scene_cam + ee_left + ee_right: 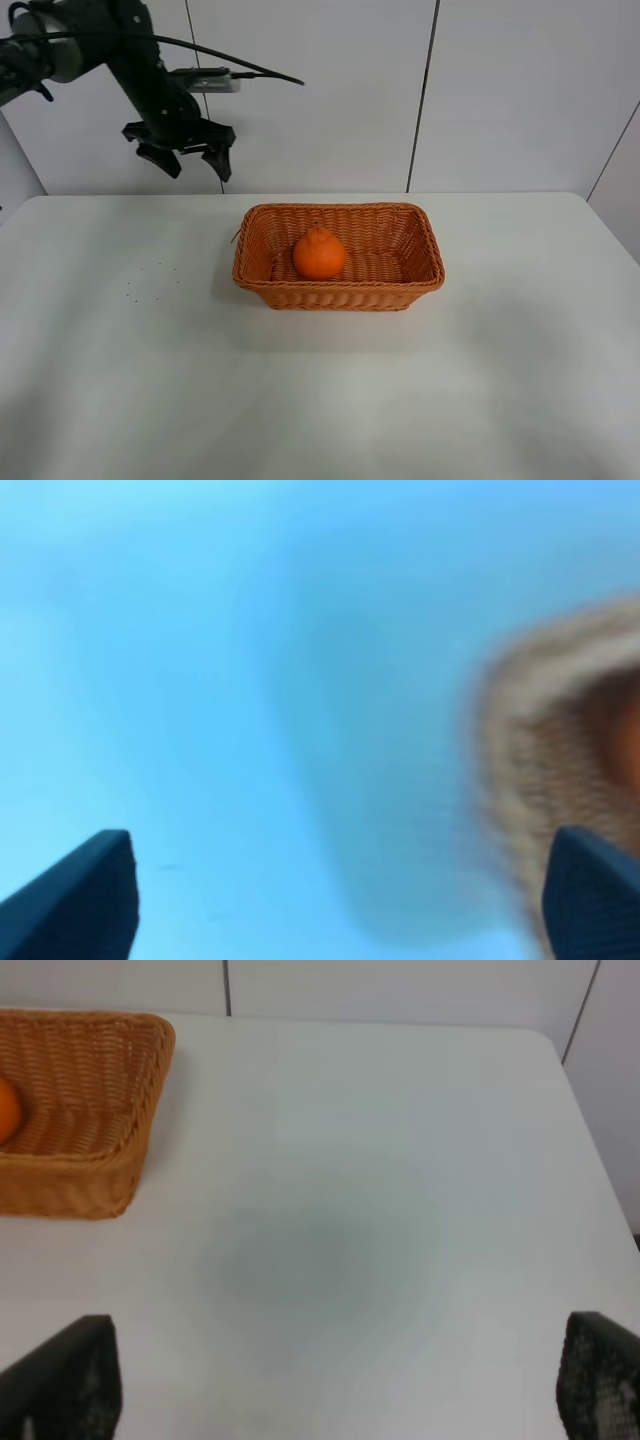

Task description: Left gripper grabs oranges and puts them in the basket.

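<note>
Mid white table (pixel 150 380) sat the wicker basket (pixel 340 290) w/ the orange (pixel 319 254) inside, on its floor, left of ctr. Further back, my left gripper (pixel 197 172) hung high above the table's far-left edge, jaws spread, holding nothing. Right gripper (pixel 335 1375) was also spread wide & empty, off the basket's right end.

A big white table (pixel 320 400) fills the lower part of the high view. A few tiny dark specks (pixel 150 278) lie on the table, toward its left side. Behind the table's far edge stands a pale wall (pixel 320 90). A thin dark line (pixel 422 95) runs down the wall to the table. A soft grey shadow (pixel 310 1250) lies on the table's right half.
</note>
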Motion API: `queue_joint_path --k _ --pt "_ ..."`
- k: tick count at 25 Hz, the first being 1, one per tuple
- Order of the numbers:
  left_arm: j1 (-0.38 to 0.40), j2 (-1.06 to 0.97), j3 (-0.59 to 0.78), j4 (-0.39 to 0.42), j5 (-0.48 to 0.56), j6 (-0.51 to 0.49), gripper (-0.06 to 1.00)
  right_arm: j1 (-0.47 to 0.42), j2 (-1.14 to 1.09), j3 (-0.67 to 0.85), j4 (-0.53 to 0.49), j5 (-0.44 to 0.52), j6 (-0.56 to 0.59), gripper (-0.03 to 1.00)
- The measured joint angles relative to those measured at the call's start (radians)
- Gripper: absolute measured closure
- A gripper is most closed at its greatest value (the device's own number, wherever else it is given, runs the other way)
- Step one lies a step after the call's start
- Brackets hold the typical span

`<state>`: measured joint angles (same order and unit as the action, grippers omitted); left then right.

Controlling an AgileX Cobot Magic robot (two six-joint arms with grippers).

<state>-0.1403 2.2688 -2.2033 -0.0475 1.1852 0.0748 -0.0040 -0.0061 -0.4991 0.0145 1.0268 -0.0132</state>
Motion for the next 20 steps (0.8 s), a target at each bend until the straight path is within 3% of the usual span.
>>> queue_joint_path --k 5,9,20 --pt "0.134 0.000 0.002 0.004 0.000 0.001 0.03 0.000 0.000 0.000 0.000 0.000 0.000 0.27" --pt "0.194 -0.001 0.040 -0.014 -0.001 0.001 0.03 0.000 0.000 0.000 0.000 0.000 0.000 0.27" --pt "0.177 -0.143 0.138 -0.027 0.003 0.001 0.04 0.000 0.000 0.000 0.000 0.000 0.000 0.27"
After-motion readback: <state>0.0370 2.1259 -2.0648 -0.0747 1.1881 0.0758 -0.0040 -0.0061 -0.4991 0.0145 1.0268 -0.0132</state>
